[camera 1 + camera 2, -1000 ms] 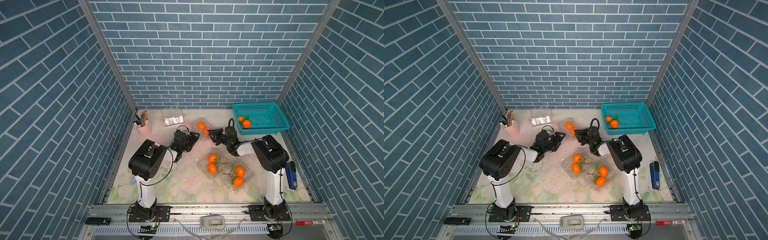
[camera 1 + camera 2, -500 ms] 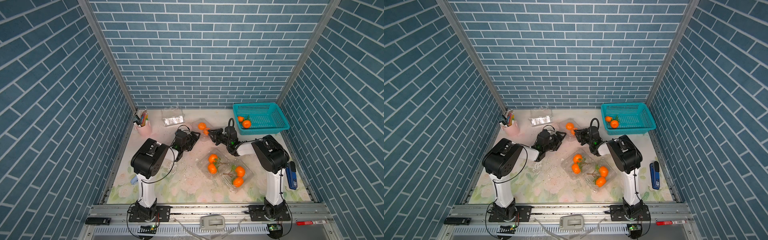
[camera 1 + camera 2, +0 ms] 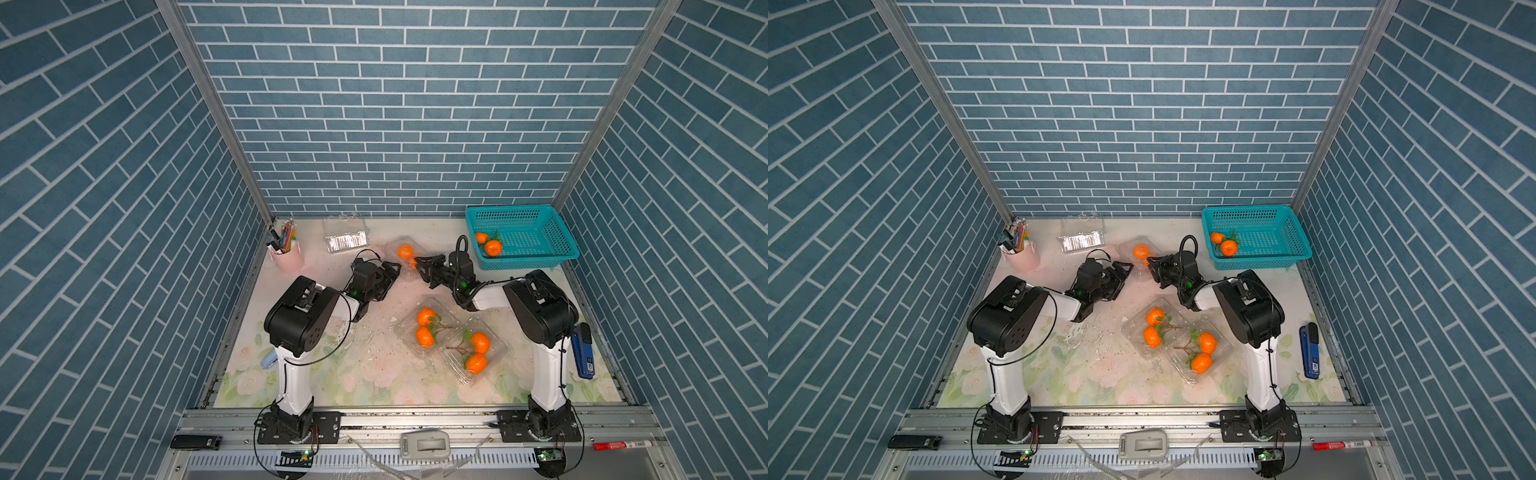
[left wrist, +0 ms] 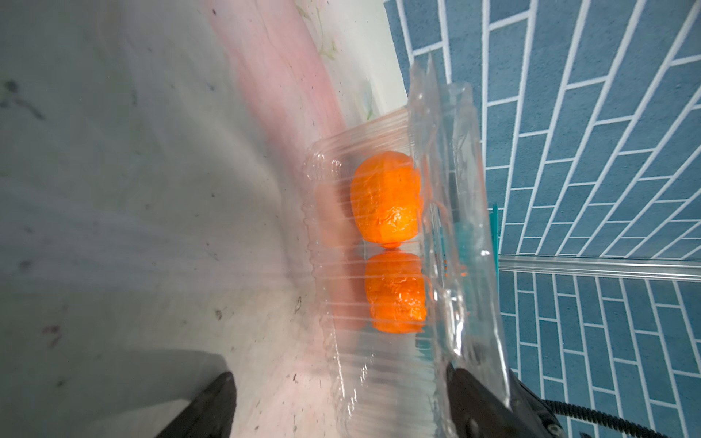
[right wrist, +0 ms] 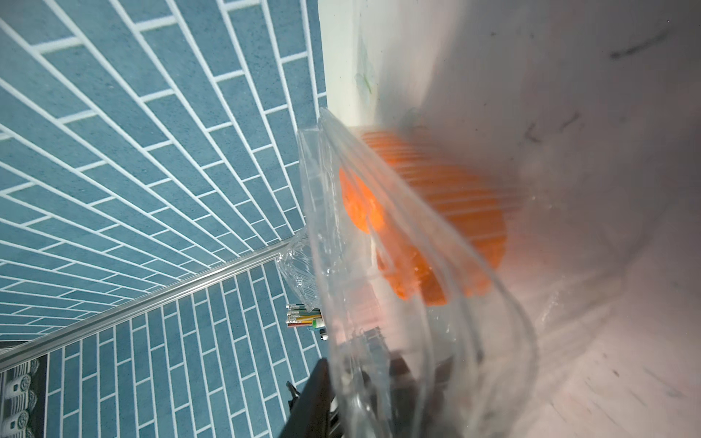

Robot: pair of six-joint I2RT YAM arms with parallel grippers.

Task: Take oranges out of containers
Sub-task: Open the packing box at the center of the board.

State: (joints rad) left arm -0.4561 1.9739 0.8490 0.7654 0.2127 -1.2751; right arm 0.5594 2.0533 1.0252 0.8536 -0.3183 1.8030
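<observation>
With right gripper [image 3: 419, 267] pinching the far clear plastic clamshell [image 3: 392, 248] and left gripper [image 3: 394, 271] spread, tugging could fling its round oranges [image 4: 385, 201].

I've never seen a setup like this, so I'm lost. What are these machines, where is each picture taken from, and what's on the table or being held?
Those are two robot arms, each ending in a two-fingered gripper. The two wide pictures look down from overhead; the two close-ups come from cameras on the wrists. On the table lie two clear boxes of oranges, an empty box, a teal basket with two oranges, a pink pen cup and a blue stapler. Both arms work at the far box: the right gripper seems to pinch its raised lid, the left gripper stands open at its end, two oranges inside.
</observation>
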